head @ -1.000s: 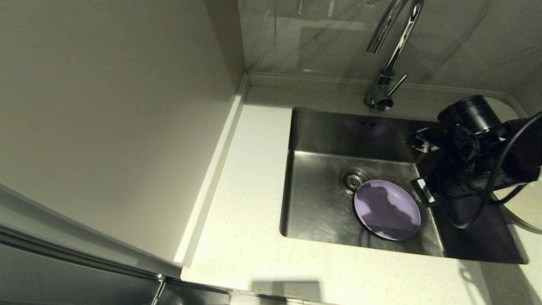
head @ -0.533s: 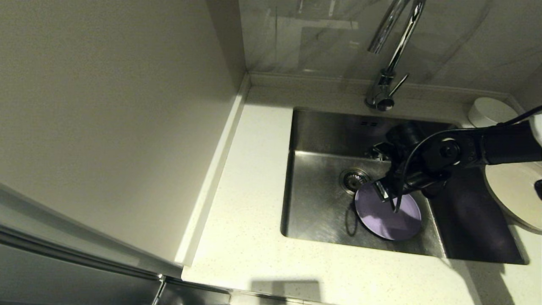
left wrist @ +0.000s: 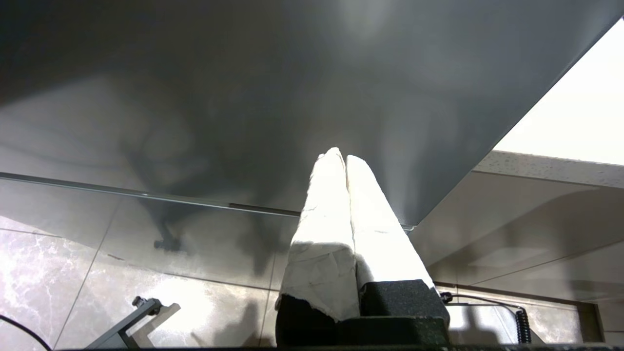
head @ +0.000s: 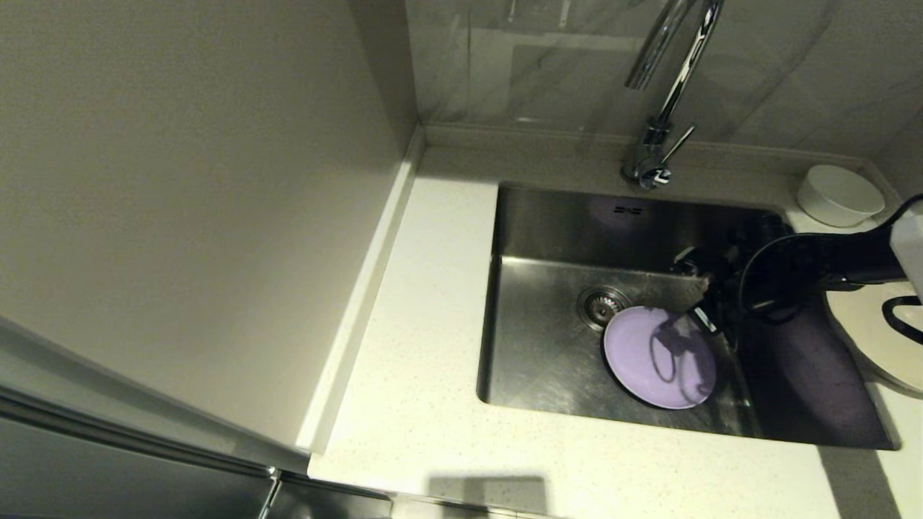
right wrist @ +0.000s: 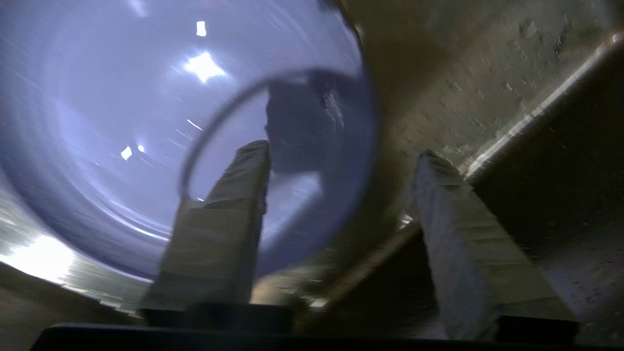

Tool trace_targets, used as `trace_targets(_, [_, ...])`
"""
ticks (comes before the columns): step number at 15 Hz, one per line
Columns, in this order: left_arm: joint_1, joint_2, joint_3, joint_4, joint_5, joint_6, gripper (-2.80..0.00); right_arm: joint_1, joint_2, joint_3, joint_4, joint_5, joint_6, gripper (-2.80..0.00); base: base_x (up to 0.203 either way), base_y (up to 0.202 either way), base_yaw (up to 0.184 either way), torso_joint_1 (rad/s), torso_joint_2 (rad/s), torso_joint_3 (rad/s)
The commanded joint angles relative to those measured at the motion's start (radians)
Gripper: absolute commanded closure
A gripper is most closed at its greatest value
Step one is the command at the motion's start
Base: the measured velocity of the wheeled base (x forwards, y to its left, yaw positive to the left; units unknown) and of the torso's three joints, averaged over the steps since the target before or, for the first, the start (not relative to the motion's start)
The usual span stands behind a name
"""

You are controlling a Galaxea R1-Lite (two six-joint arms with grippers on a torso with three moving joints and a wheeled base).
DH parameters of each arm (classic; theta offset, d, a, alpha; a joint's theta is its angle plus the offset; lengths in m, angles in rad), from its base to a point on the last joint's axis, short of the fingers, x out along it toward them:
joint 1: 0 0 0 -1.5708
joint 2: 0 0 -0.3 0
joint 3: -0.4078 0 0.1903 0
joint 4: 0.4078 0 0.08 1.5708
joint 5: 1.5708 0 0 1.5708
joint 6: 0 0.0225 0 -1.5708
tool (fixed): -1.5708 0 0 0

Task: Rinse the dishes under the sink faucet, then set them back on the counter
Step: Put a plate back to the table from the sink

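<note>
Brushed steel sink (head: 548, 346), glossy lilac plate (head: 634, 360), polished chrome faucet (head: 663, 94), speckled stone counter (head: 433, 288).

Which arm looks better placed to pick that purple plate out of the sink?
The right. Its gripper is down in the sink, fingers apart at the lilac plate's edge. The left gripper is shut and parked away from the sink, below the counter's edge.

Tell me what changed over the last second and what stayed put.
The right tool swung from the sink's right edge out over the basin, then drew back a little to the lilac plate's far right rim, its jaws now open astride that rim. The plate, cream plate, white bowl and faucet did not move.
</note>
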Motion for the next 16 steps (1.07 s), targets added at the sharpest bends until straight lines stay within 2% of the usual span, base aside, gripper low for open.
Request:
trace_targets(1, [0.000,-0.002,0.000,0.000,0.000,-0.001,0.00,-0.064,0.050,-0.017,0.001,0.079,-0.081,-2.80,0.000,0.000,0.000,0.000,0.00,0.000])
trace_targets(3, [0.000,-0.002,0.000,0.000,0.000,-0.001,0.00,-0.088,0.080,-0.026,0.004,0.121,-0.110,-2.80,0.000,0.000,0.000,0.000,0.00,0.000])
trace_targets(5, [0.000,-0.002,0.000,0.000,0.000,-0.001,0.00,-0.092,0.086,-0.032,0.004,0.129,-0.136,-2.80,0.000,0.000,0.000,0.000,0.00,0.000])
trace_targets(16, [0.000,-0.002,0.000,0.000,0.000,-0.001,0.00,-0.062,0.130,-0.030,-0.035,0.120,-0.158,-2.80,0.000,0.000,0.000,0.000,0.00,0.000])
